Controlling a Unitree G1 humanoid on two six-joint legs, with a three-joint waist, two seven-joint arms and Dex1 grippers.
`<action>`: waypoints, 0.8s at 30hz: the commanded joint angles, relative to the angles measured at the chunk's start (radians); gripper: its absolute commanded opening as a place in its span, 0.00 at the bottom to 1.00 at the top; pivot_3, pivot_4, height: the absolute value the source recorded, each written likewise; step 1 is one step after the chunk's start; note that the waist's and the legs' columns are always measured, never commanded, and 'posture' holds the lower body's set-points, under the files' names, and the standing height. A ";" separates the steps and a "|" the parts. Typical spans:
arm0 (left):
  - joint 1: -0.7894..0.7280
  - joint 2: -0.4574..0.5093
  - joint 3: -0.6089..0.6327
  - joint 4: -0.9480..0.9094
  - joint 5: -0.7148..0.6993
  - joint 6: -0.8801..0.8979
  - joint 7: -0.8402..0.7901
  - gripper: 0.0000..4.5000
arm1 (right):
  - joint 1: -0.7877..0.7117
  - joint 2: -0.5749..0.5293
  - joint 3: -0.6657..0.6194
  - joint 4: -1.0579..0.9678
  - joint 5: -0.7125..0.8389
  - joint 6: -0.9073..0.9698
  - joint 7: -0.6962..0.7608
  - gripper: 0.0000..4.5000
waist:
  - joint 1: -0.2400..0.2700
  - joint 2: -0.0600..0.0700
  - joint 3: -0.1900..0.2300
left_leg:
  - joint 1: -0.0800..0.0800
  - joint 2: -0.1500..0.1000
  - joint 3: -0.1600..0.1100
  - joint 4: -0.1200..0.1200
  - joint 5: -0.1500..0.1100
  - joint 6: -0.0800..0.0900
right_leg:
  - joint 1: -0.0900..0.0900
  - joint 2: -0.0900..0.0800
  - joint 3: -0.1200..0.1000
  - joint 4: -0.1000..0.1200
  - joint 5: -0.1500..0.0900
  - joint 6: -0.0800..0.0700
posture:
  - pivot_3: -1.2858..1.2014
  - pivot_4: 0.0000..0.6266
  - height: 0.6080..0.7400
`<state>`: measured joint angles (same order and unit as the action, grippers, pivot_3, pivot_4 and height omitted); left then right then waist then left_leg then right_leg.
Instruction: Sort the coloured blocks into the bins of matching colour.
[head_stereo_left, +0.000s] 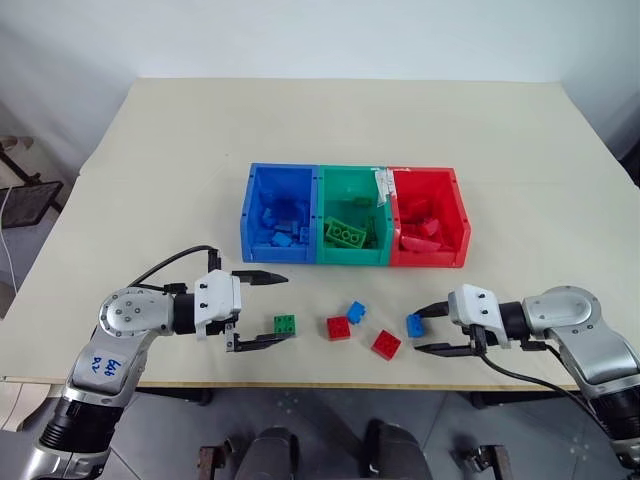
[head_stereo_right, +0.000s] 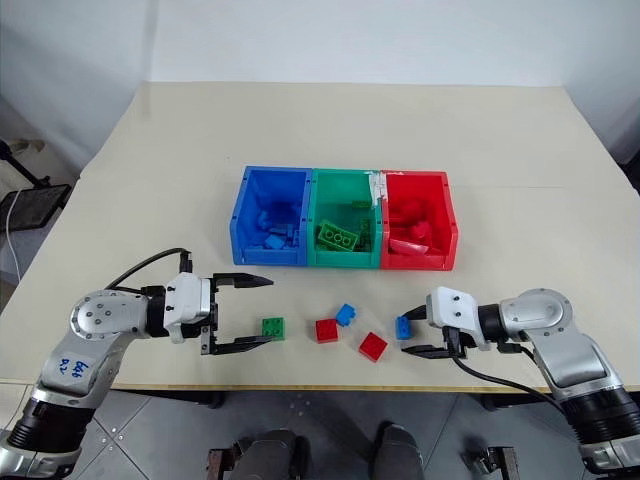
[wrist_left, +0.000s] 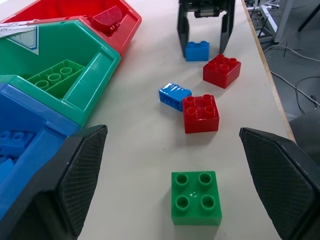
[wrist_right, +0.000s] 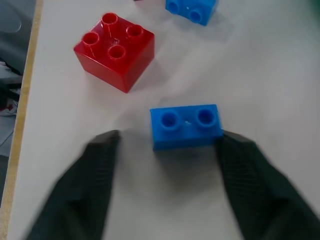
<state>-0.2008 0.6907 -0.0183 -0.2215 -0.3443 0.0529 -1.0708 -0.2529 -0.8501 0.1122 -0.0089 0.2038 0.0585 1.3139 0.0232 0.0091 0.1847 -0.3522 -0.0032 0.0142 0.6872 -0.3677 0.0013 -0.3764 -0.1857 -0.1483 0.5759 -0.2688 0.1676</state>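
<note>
On the pale, matte counter (head_stereo_left: 150, 190), five glossy studded blocks are lying loose in front of three square plastic bins joined in a row: blue bin (head_stereo_left: 280, 215), green bin (head_stereo_left: 352, 216), red bin (head_stereo_left: 428, 217), each already holding bricks of its own colour. The left pincer (head_stereo_left: 260, 310) is reaching in level from the left, its black textured fingers spread wide and released, with the green block (head_stereo_left: 285, 324) lying just below its tips. The right pincer (head_stereo_left: 430, 328) is angling down from the right, its fingers partly drawn in on either side of a small blue block (wrist_right: 185, 126), one finger touching it, the other apart. Between the arms are lying two red blocks (head_stereo_left: 338, 327) (head_stereo_left: 386, 343) and another blue block (head_stereo_left: 356, 311).
</note>
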 joint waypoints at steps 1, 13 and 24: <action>0.022 0.009 0.019 -0.049 -0.004 -0.003 0.013 1.00 | 0.007 0.007 -0.005 -0.001 -0.002 -0.021 -0.016 0.35 | 0.000 0.000 0.000 | 0.000 0.000 0.000 0.000 0.000 0.000 | 0.000 0.000 0.000 0.000 0.000 0.000 | 0.52 0.24 1.00; 0.126 -0.015 0.164 -0.102 -0.066 0.072 0.151 1.00 | -0.134 0.075 -0.121 -0.144 0.239 0.294 -0.147 0.31 | -0.006 0.000 0.000 | 0.000 0.001 0.000 0.000 0.000 0.000 | 0.000 0.000 0.000 0.000 0.000 0.000 | 0.52 0.24 1.00; 0.282 -0.053 0.365 -0.138 -0.126 0.131 0.286 1.00 | -0.574 0.416 0.066 0.011 0.130 0.412 -0.389 0.31 | -0.024 0.000 0.000 | 0.000 0.001 -0.003 0.000 -0.001 -0.002 | -0.004 0.001 0.000 0.008 0.000 0.000 | 0.52 0.24 1.00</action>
<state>0.0715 0.6419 0.3055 -0.3202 -0.4460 0.1885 -0.8009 -0.7860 -0.4713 0.1450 -0.0334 0.3753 0.4842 0.9700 -0.0003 0.0096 0.1849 -0.3525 -0.0018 0.0108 0.6876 -0.3691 -0.0013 -0.3807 -0.1848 -0.1485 0.5843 -0.2687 0.1672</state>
